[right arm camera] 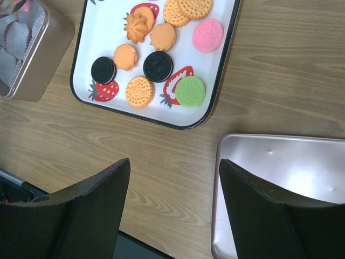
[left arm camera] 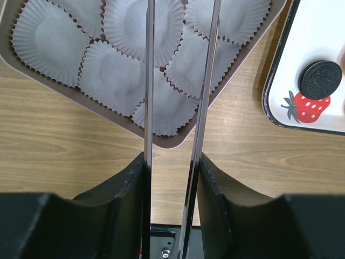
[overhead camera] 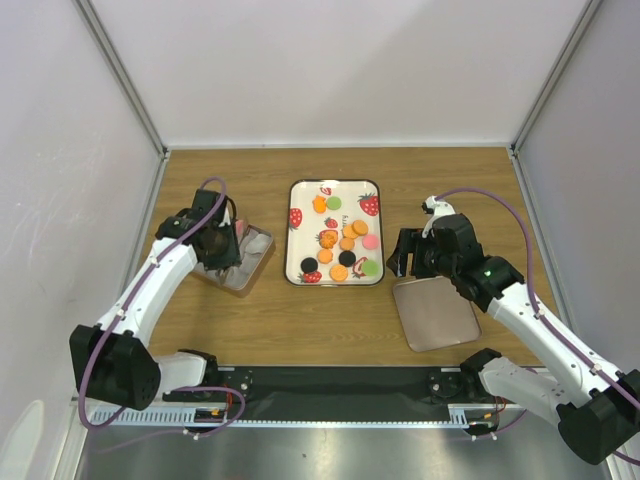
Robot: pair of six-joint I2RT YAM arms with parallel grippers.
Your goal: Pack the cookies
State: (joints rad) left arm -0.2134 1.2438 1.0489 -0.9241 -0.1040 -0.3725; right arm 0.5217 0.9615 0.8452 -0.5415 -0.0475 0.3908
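Several cookies (overhead camera: 346,243) in orange, pink, green and black lie on a white strawberry-print tray (overhead camera: 300,240). In the right wrist view I see a green one (right arm camera: 190,90), a pink one (right arm camera: 208,35), black ones (right arm camera: 158,66) and orange ones (right arm camera: 139,91). My left gripper (overhead camera: 222,245) hangs over a tin box (overhead camera: 252,264) of white paper cups (left arm camera: 113,70). It (left arm camera: 172,162) holds metal tongs (left arm camera: 149,81) whose arms stand apart over the cups, tips out of view. My right gripper (right arm camera: 173,167) is open and empty, near the tray's near right corner.
The box's flat metal lid (overhead camera: 435,315) lies right of the tray, under my right arm; it also shows in the right wrist view (right arm camera: 291,172). A black cookie (left arm camera: 321,78) sits on the tray's corner beside the box. White walls enclose the table.
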